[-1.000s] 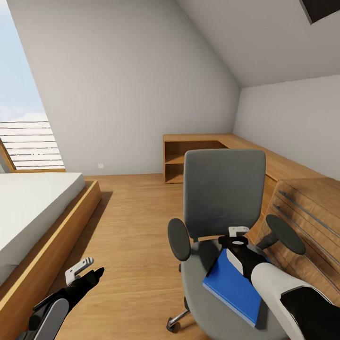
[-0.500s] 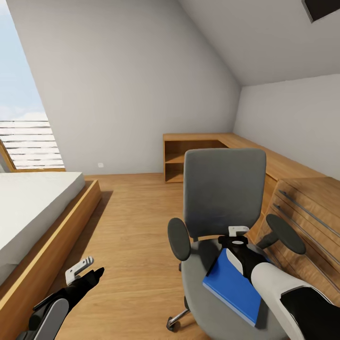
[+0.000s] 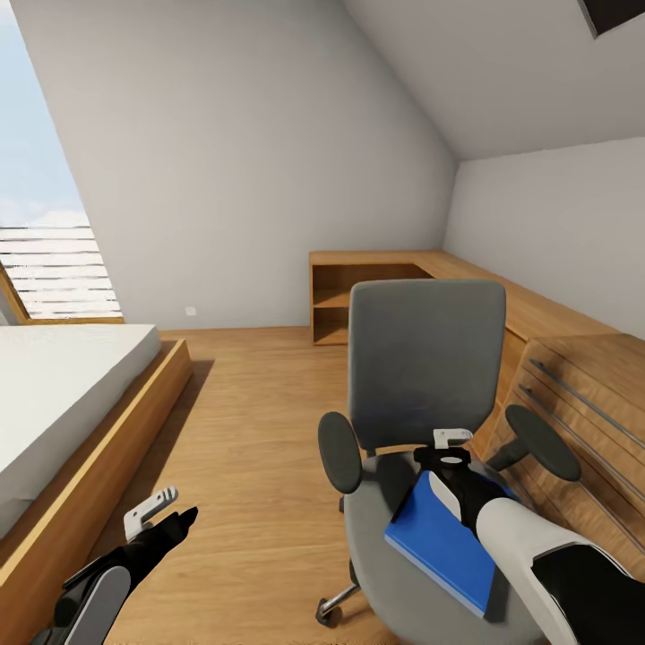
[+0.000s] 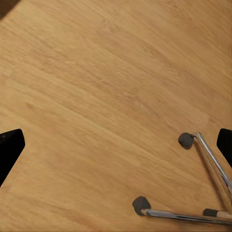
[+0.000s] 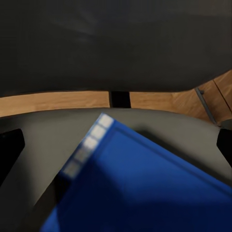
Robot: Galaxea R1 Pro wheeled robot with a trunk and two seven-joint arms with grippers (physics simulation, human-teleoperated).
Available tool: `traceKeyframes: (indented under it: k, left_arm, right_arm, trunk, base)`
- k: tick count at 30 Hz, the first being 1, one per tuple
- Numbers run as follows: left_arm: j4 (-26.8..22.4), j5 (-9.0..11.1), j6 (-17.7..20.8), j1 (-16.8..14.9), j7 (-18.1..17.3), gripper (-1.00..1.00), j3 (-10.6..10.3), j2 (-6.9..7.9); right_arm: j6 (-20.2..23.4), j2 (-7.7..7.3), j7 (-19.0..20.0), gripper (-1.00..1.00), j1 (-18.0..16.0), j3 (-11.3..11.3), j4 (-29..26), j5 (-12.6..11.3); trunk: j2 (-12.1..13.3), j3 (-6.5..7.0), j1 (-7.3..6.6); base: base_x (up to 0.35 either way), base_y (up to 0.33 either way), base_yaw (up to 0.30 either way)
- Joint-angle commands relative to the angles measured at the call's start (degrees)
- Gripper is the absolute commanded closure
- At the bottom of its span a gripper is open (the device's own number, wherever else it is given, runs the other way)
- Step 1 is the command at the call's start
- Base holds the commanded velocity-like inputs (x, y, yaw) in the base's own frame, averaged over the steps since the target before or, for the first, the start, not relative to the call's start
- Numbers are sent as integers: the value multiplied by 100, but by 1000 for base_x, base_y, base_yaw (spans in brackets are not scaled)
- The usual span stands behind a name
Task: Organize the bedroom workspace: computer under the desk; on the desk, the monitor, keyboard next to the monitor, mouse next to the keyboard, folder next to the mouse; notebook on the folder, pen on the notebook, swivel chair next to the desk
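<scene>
head view tipped slightly down — nothing else | swivel chair (image 3: 421, 376), folder (image 3: 443, 542) — unmoved

Warm light-brown wooden plank floor (image 4: 96, 87) spreads beneath the left pincer (image 4: 116, 145), whose two black fingertips (image 4: 9, 150) stand wide apart. On the floor, the swivel chair's chrome star base (image 4: 203, 183) shows two legs ending in dark grey casters (image 4: 141, 205).
</scene>
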Motion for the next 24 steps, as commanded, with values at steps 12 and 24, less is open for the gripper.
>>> traceKeyframes:
  k: [12,24]
  left_arm:
    - [-8,80,19,-3,51,-100,-1,1]
    - [-4,87,22,-3,53,-100,-1,1]
  right_arm:
    - [43,-4,-32,-100,-2,49,-16,-42]
    - [43,-6,-33,-100,-2,49,-18,-42]
  trunk:
    - [-3,-111,-1]
    - [-3,-217,-1]
  base:
    - [0,0,0]
    - [0,0,0]
